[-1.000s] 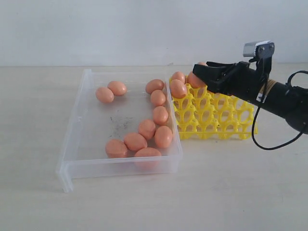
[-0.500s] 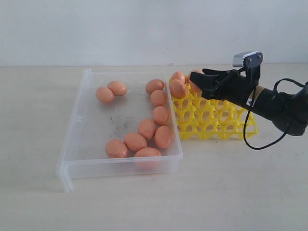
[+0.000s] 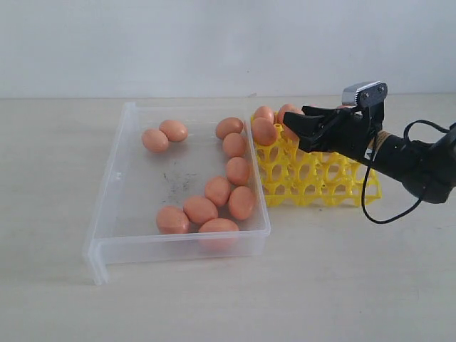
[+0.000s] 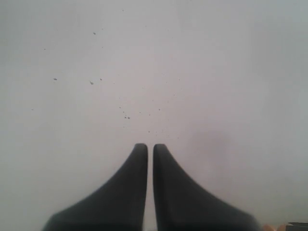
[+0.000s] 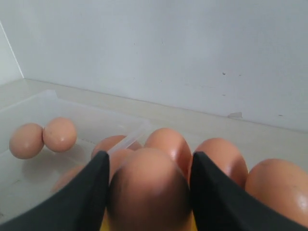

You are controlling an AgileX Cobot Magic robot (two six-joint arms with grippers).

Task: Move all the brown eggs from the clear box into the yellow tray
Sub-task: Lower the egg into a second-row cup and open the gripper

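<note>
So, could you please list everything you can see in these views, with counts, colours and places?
clear box: one, transparent, table's left.
brown eggs in box: ten, orange-brown, mostly right side.
yellow tray: one, yellow, beside box's right wall.
brown eggs on tray: at least three, orange-brown, far-left corner.
held egg: one, orange-brown, over tray.
table: one, beige, underneath.
left claw: one, black, shut, empty.
right claw: one, black, gripping held egg.

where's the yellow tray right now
In the exterior view the yellow tray sits right of centre, beside the right wall of the clear box; the right gripper holds a brown egg over its far left corner.
</note>
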